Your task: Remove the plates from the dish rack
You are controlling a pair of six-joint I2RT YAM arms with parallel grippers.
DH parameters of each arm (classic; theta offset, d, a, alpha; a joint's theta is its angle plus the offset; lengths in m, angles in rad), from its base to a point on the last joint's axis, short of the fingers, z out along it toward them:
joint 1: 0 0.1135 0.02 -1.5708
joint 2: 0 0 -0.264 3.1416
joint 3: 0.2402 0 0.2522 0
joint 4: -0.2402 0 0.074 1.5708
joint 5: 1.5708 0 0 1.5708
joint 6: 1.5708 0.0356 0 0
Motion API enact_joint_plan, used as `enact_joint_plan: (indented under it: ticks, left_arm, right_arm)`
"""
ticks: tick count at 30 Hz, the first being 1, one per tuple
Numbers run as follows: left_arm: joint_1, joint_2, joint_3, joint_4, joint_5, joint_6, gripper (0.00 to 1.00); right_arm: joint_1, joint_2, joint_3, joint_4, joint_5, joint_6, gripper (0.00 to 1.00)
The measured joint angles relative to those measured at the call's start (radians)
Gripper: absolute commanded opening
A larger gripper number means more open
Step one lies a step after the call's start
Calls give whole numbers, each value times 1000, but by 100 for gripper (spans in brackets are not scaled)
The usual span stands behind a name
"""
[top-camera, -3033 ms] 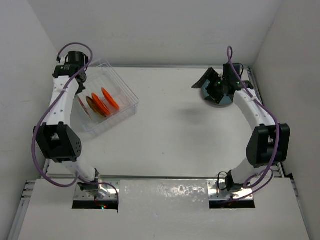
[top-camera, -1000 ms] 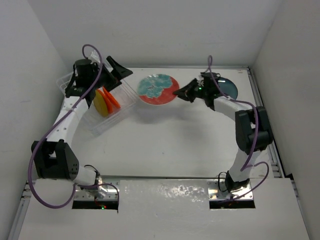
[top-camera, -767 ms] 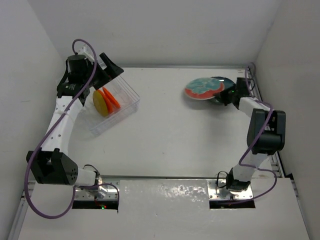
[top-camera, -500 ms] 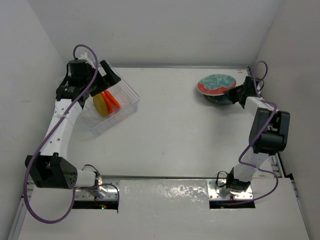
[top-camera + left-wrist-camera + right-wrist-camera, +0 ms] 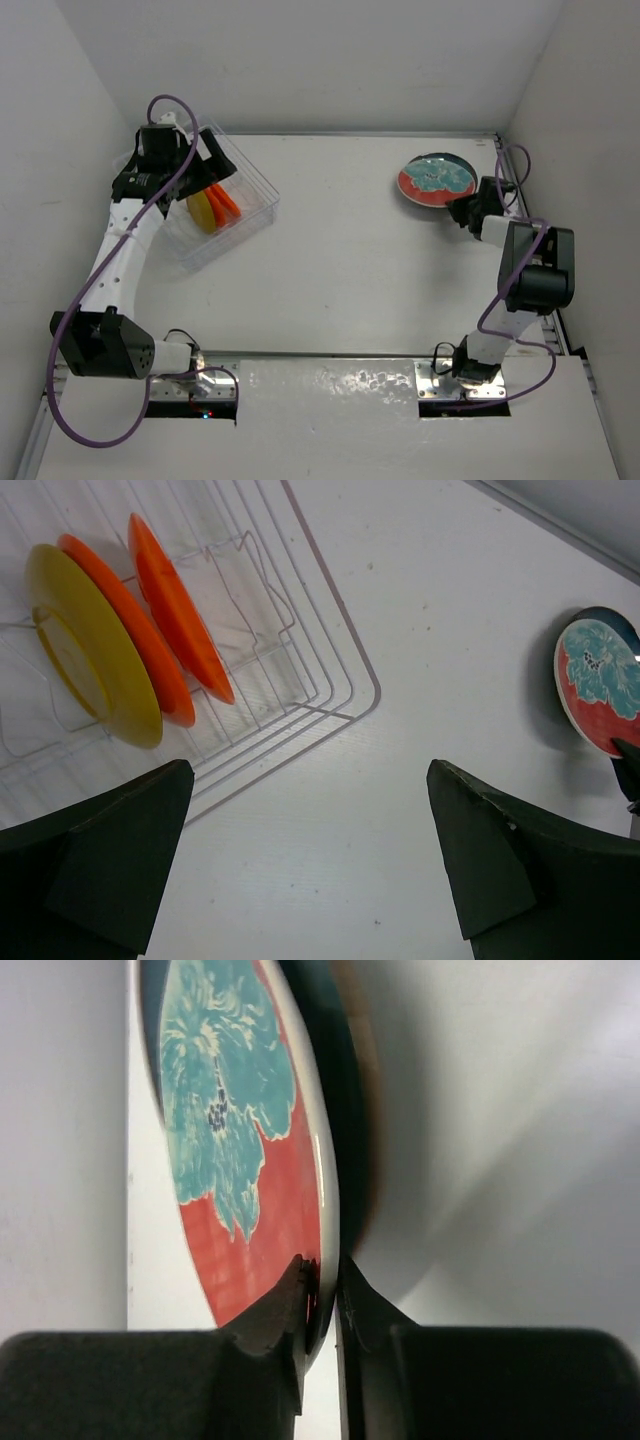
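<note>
Left hand [image 5: 310,770] spread wide above dish rack [image 5: 300,660], yellow plate [image 5: 90,645] and two orange plates [image 5: 175,610] upright inside, right hand [image 5: 322,1280] pinching rim of teal-and-red plate [image 5: 240,1160], resting on dark plate [image 5: 345,1090] at worktop's [image 5: 360,260] far right.

No lettering, label, brand mark or number is legible in any view. The teal-and-red plate [image 5: 437,180], at two o'clock on the table [image 5: 350,270], bears only a floral pattern, no words.

Enclosure: matte white flat tabletop [image 5: 350,280], plain white walls [image 5: 330,60].
Walls enclosed three sides; a grey metal rail [image 5: 360,133] edged the far side; light was even.
</note>
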Motion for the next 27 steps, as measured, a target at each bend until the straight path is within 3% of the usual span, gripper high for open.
enact_joint_plan:
  ticks: [2, 6, 11, 15, 23, 24, 27]
  left_arm:
    - [0, -2, 0, -10, -4, 3, 100]
    - [0, -5, 0, -25, -6, 12, 100]
    - [0, -9, 0, -34, -14, 23, 100]
    - [0, -10, 0, -46, -38, 32, 100]
    - [0, -10, 0, -57, -60, 44, 100]
    - [0, -10, -1, -58, -61, 44, 100]
    - [0, -10, -3, -66, -68, 44, 100]
  right_arm:
    - [-6, -4, -43, 35, 20, 12, 21]
    - [-24, 8, -61, 87, 28, 13, 53]
    - [-41, 55, -32, 158, 2, 1, 67]
    - [-44, 161, 87, 126, -54, -14, 78]
    - [-36, 182, 231, -144, -32, -65, 90]
    - [-34, 182, 253, -204, -24, -76, 97]
    - [-28, 182, 322, -389, 12, -100, 99]
